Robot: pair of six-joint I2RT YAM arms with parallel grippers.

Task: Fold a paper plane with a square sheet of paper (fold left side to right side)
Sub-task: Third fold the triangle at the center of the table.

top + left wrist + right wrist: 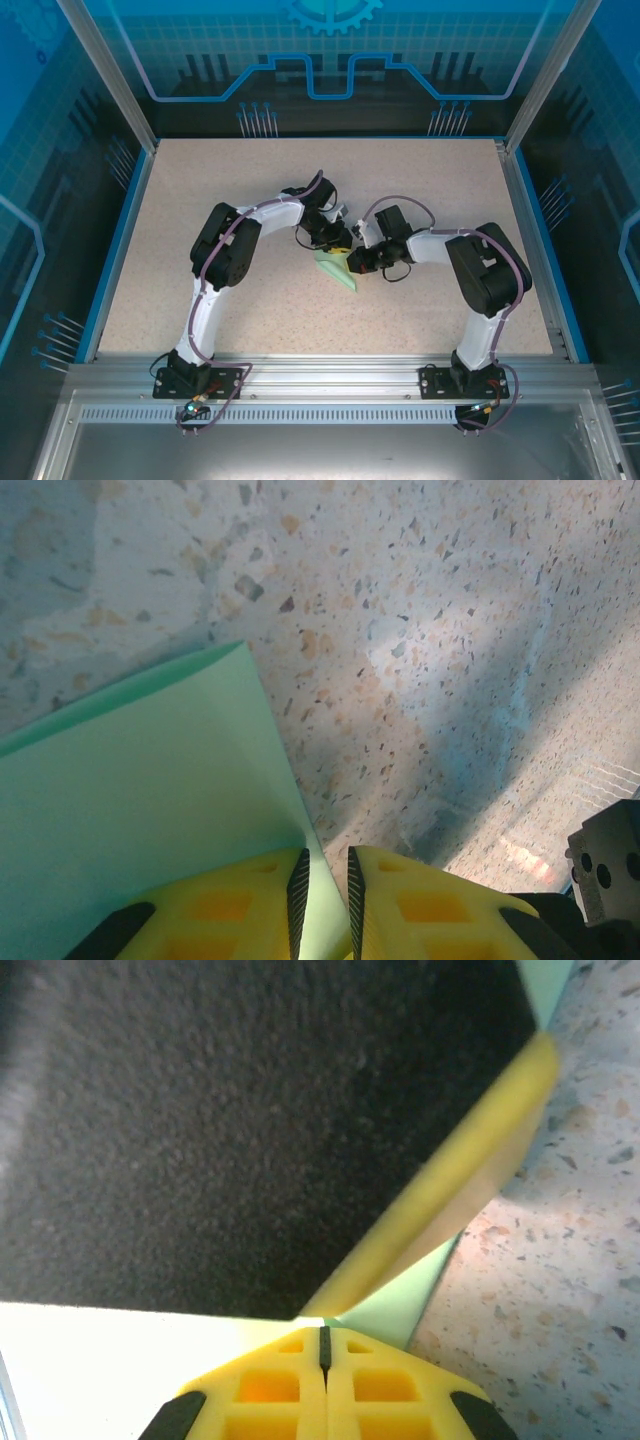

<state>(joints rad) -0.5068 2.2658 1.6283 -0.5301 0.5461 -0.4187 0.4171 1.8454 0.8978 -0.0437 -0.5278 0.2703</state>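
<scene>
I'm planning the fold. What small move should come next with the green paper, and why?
Probably slide the right gripper, fingers shut, along the square sheet of paper to press the fold flat: it sits at the paper's edge, while the left gripper has that sheet between its nearly closed fingers, seemingly steadying it.

My left arm and right arm are built alike: white tubular links between bulky black joint housings. A mauve-grey cable runs along each from the base upward. Each arm stands on a black base plate at the counter's near edge. My left pincer has two yellow fingers with rectangular cut-outs and black ribbed pads on their inner faces. My right pincer is the same yellow, with black at its lower corners.
</scene>
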